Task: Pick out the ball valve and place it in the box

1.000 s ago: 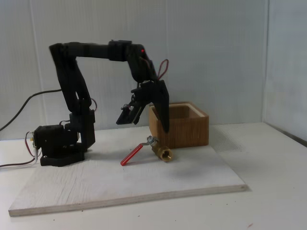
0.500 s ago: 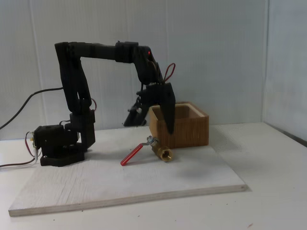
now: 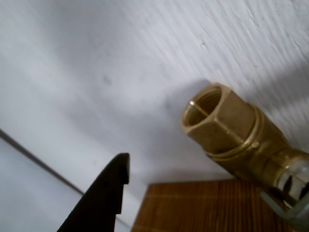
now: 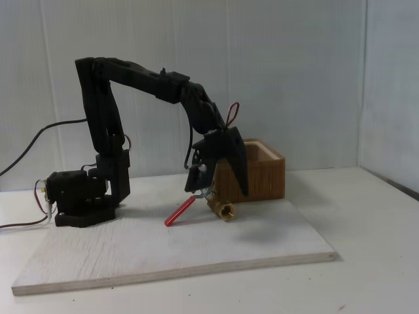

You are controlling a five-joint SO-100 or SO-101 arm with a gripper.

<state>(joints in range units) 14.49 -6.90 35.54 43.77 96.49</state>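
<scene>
A: How does the arm stand in the fixed view?

B: It rises from its base at the left of the white board (image 4: 163, 252), reaches across to the right, then bends steeply down. The claw (image 4: 219, 190) hangs just above the ball valve (image 4: 216, 208), its jaws spread apart, one finger to each side.

A: And the valve?

B: It lies on the board, just in front of the box (image 4: 258, 173). Its brass body has a threaded opening; the red lever slants down to the left. In the wrist view the brass hexagonal end (image 3: 219, 121) fills the right side, with one dark fingertip (image 3: 108, 191) well apart from it.
</scene>
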